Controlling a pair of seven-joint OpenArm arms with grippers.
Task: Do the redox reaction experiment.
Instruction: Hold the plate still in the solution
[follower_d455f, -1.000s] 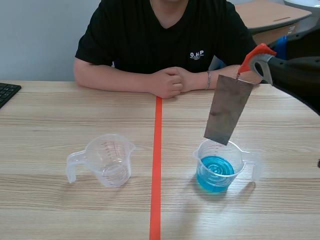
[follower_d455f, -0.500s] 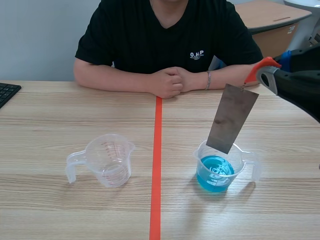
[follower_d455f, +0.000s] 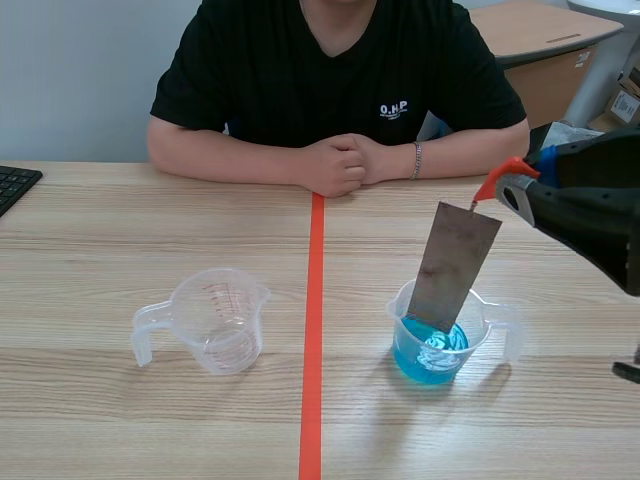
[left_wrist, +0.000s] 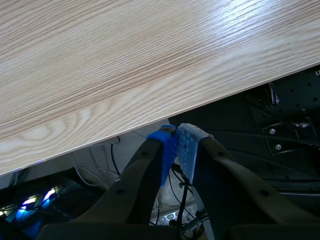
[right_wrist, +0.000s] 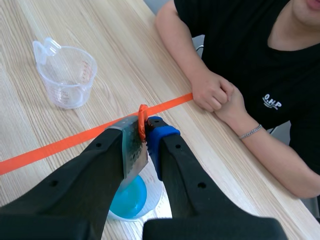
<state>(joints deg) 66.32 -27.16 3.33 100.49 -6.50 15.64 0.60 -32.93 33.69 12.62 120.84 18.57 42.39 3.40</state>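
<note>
Office-type room: wood tabletop, keyboard far left of right tool, second desk beyond it.

A metal sheet blocks the mouth of the blue-filled cup.

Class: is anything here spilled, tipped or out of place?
Nothing stands out. The empty cup and the cup of blue liquid stand upright, no spill shows, and the right gripper holds the metal plate tilted, its lower end inside that cup.

Metal sheet lower end visible inside cup; keyboard cut by edge.
</note>
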